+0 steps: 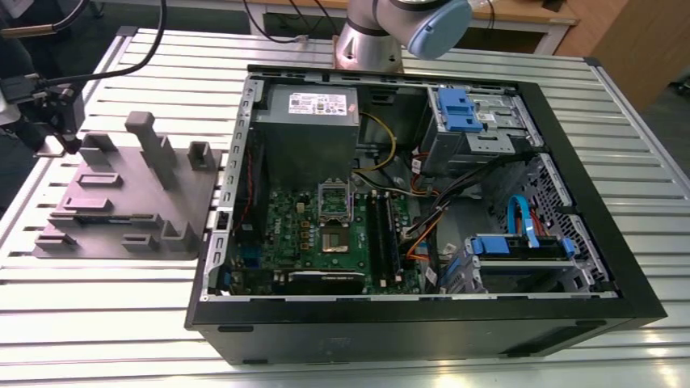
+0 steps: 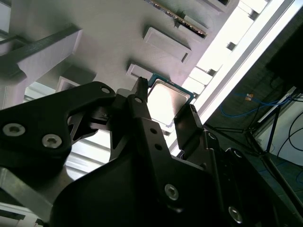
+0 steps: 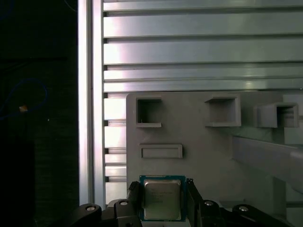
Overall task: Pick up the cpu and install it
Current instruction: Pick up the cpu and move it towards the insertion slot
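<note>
exterior view: high, over case (image 1: 410,327) | both wrist views: close, sharing cpu (image 3: 162,198) (image 2: 165,101), plate (image 3: 208,156) (image 2: 109,28)

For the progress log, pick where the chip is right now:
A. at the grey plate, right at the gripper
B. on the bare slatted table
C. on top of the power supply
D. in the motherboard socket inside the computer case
A: in both wrist views the chip sits right at the gripper, with the grey plate and its upright blocks around it.
</note>
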